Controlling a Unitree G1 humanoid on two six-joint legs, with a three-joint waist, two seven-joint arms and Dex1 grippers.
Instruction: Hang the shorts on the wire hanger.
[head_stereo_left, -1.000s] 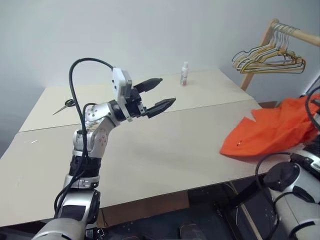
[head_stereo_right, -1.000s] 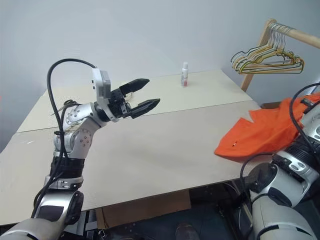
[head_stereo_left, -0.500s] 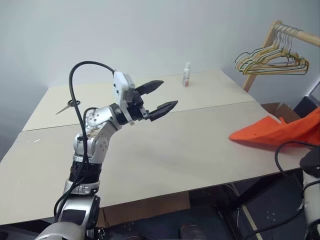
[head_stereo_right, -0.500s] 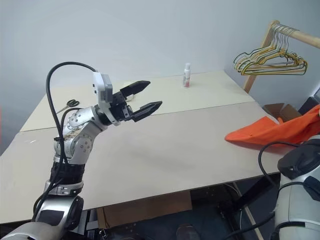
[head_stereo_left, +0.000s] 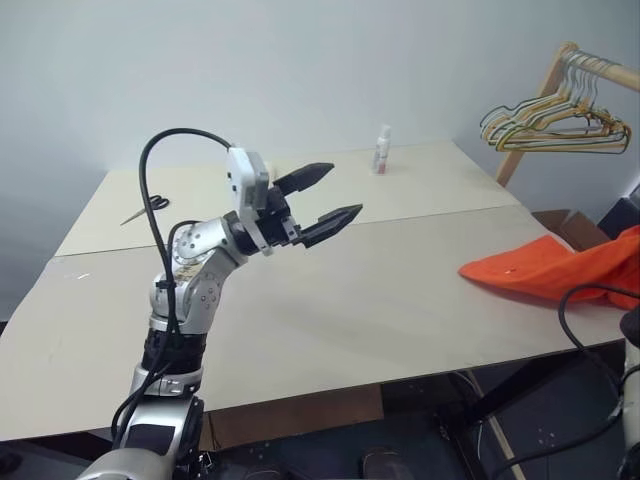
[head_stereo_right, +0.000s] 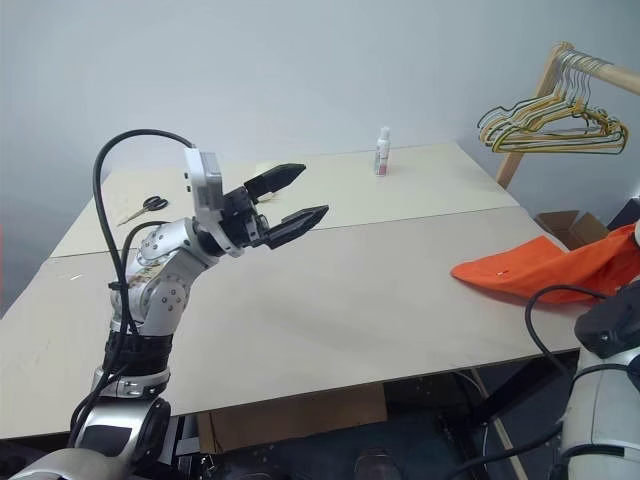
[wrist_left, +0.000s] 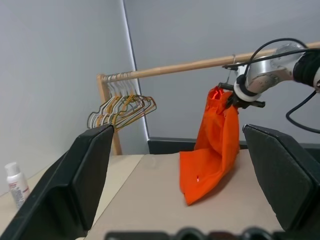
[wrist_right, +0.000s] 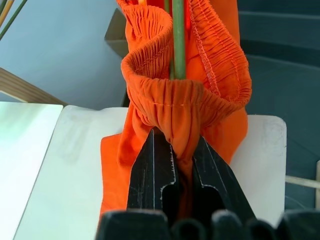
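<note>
Pale grey walls back a wide beige surface (head_stereo_right: 330, 290), and the risks all start at the right gripper (wrist_right: 172, 150). Its fingers are clamped together on the gathered waistband of the shorts (wrist_right: 185, 95), with a thin green wire, apparently the hanger (wrist_right: 178, 37), running straight up through the bunched elastic just beyond the fingertips. The pinch takes in only a small fold of cloth, so the fabric could slide out under its own weight if the arm swings, and the shorts would drop off the wire. From the left wrist view the shorts (wrist_left: 212, 145) hang in a long drape from that gripper (wrist_left: 231, 97), lower end resting on the surface; in the eye views the orange cloth (head_stereo_right: 545, 270) lies over the right edge. That trailing end could drag or catch on the edge and tug the waistband free. The left gripper (head_stereo_left: 325, 198) is raised over the middle of the surface with its fingers wide apart, well away from the cloth, so only the rail steadies the wire, which may twist or tip. Further out, a small bottle (head_stereo_right: 383, 152) and scissors (head_stereo_right: 143, 208) sit at the far side, and a bunch of hangers (head_stereo_right: 555, 125) on the wooden rail (head_stereo_right: 600, 68) is close enough to snag the hook.
</note>
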